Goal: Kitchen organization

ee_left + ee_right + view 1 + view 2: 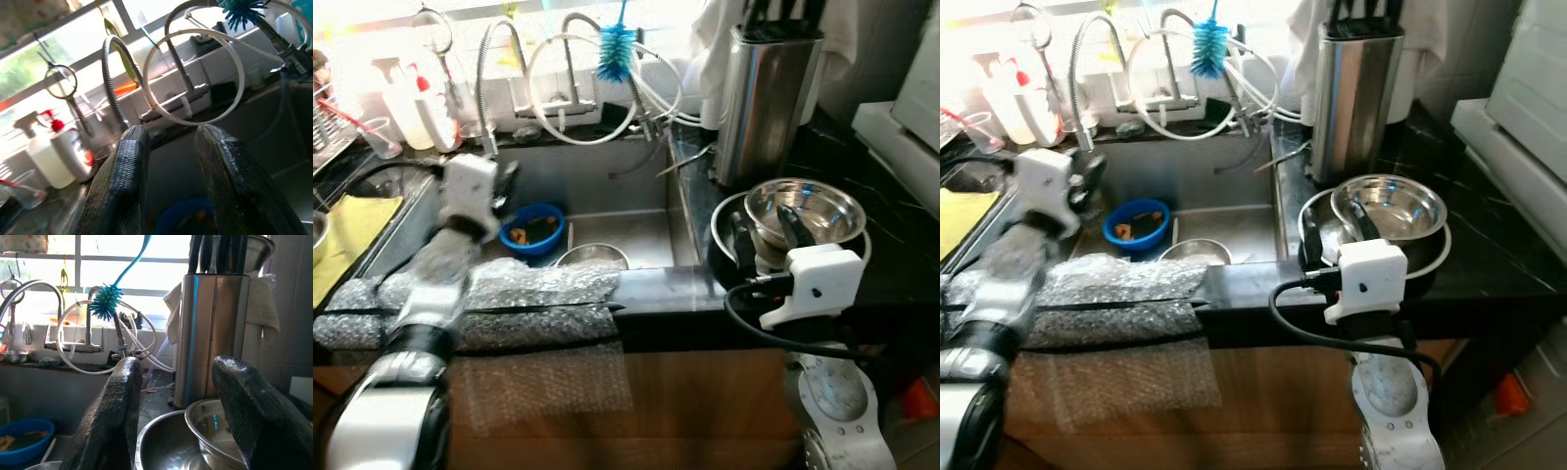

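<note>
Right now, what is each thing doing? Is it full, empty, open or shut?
Left tool: open, holding nothing, over the sink.
Right tool: open, holding nothing, over the steel bowls.
Small steel bowl: empty, nested in a bigger bowl.
Blue bowl: in the sink, some orange bits inside.
Knife block: upright, handles sticking out.
Blue brush: hanging by the tap.

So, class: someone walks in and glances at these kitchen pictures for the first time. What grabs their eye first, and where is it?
Probably the shiny nested steel bowls on the dark counter right of the sink, with the open right gripper poised over them, before the tall steel knife block. Next, the blue bowl down in the sink, near the open left gripper, and the bright blue bottle brush hanging by the taps.
</note>
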Motion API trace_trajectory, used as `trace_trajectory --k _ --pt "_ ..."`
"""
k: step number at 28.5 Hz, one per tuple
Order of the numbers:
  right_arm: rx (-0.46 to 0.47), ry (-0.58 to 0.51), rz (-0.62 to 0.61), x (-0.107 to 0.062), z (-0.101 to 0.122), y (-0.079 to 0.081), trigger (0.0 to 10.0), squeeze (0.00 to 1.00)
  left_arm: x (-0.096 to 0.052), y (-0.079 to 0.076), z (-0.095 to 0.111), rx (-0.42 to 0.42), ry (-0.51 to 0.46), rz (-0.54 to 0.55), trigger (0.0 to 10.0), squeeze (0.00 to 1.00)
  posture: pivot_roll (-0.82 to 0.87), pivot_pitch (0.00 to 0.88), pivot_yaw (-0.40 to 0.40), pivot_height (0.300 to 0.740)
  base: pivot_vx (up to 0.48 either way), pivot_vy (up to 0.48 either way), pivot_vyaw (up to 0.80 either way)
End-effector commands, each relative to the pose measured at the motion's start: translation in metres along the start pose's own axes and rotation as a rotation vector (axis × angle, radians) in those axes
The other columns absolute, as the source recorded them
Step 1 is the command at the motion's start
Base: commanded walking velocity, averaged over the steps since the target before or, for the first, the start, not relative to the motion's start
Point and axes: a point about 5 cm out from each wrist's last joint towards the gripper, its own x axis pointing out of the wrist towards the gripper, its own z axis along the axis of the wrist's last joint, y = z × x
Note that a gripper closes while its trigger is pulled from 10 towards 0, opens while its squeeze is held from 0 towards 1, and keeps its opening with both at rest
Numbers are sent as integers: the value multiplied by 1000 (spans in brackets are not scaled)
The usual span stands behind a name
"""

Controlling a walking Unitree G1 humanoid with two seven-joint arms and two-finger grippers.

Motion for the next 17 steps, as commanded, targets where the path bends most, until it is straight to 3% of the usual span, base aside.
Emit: trace_trajectory --k 1,2,5,17 --pt "17 -4 16 0 0 3 10000 0 -9 2 9 -2 -35 7 10000 0 -144 0 111 740 0 0 0" --pt "19 -5 23 0 0 4 10000 0 -18 1 9 0 -26 11 10000 0 -143 0 113 740 0 0 0" --pt "21 -8 30 1 0 5 10000 0 -27 1 11 -6 -9 17 10000 0 -143 0 113 740 0 0 0" --pt "21 -10 31 1 0 4 10000 0 -33 -1 18 -13 22 19 10000 0 -143 0 113 740 0 0 0"
